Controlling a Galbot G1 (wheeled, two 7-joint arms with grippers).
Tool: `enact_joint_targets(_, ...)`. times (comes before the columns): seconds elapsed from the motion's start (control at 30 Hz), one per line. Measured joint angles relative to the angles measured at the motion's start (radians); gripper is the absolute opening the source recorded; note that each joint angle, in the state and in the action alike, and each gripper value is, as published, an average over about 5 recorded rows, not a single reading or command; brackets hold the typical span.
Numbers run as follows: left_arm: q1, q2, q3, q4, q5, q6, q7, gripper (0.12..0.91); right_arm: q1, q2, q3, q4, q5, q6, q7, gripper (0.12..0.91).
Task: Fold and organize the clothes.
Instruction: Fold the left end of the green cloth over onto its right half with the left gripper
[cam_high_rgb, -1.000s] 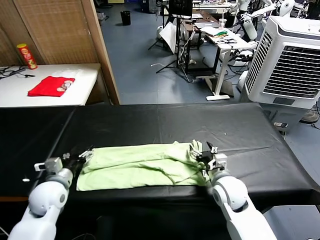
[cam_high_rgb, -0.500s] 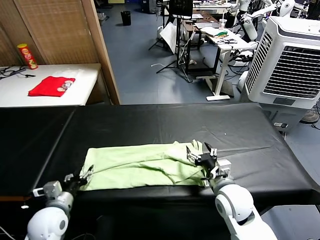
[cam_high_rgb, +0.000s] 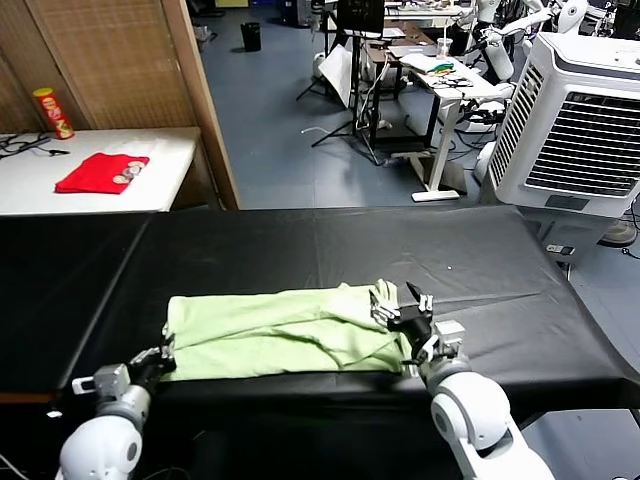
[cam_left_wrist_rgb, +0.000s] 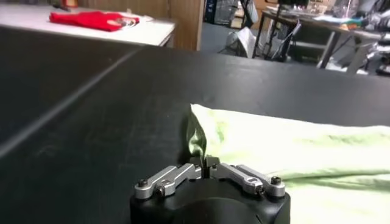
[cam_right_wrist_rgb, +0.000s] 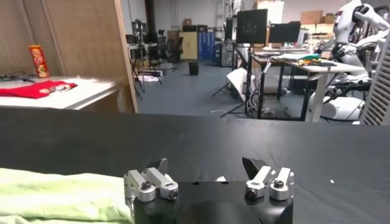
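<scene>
The pale light-green T-shirt (cam_high_rgb: 280, 333) lies folded into a long band across the front of the black table (cam_high_rgb: 330, 250). My left gripper (cam_high_rgb: 160, 352) is at the middle of the shirt's left edge, shut on a pinch of the green cloth (cam_left_wrist_rgb: 198, 137), which rises between its closed fingers. My right gripper (cam_high_rgb: 405, 312) is at the shirt's bunched right end, open and empty, with its fingers (cam_right_wrist_rgb: 159, 167) spread wide above the black cloth. The shirt's edge (cam_right_wrist_rgb: 55, 195) shows beside it in the right wrist view. No print shows on the shirt.
A white side table (cam_high_rgb: 150, 185) at the far left carries a folded red garment (cam_high_rgb: 102, 172) and a red can (cam_high_rgb: 53, 112). A wooden partition (cam_high_rgb: 190, 90) stands behind it. A white air cooler (cam_high_rgb: 585, 130) stands at the right. Desks and stands fill the background.
My left gripper has dropped to the middle of the shirt's left edge and closed on it. My right gripper has risen slightly at the right end.
</scene>
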Motion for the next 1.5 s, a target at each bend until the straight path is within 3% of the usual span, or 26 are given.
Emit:
enact_joint_targets(0.27, 0.038, 0.166, -0.090, 0.037, 0.169, -0.086, 0.015, 0.151, -0.029, 0.022, 0.003, 0.017, -0.014, 0.001, 0.001, 0.798)
enact_joint_targets(0.4, 0.047, 0.242, -0.117, 0.034, 0.183, -0.069, 0.010, 0.151, -0.041, 0.034, 0.000, 0.022, -0.034, 0.001, 0.002, 0.798)
enact_joint_targets(0.5, 0.047, 0.247, -0.099, -0.004, 0.172, -0.035, -0.005, 0.151, -0.051, 0.039, 0.004, 0.030, -0.048, 0.001, 0.004, 0.798)
enact_joint_targets(0.87, -0.020, 0.073, 0.177, -0.211, -0.052, 0.133, -0.140, 0.151, -0.110, 0.055, 0.039, 0.058, -0.092, 0.001, 0.004, 0.798)
enact_joint_targets(1.0, -0.072, 0.005, 0.281, -0.233, -0.149, 0.169, -0.185, 0.151, -0.123, 0.062, 0.044, 0.057, -0.103, 0.001, 0.004, 0.798)
enact_joint_targets(1.23, -0.151, -0.085, 0.393, -0.229, -0.219, 0.186, -0.205, 0.151, -0.131, 0.070, 0.043, 0.046, -0.114, 0.002, 0.004, 0.798)
enact_joint_targets(1.5, -0.190, -0.152, 0.456, -0.206, -0.204, 0.192, -0.218, 0.152, -0.116, 0.071, 0.033, 0.030, -0.113, 0.004, -0.003, 0.798)
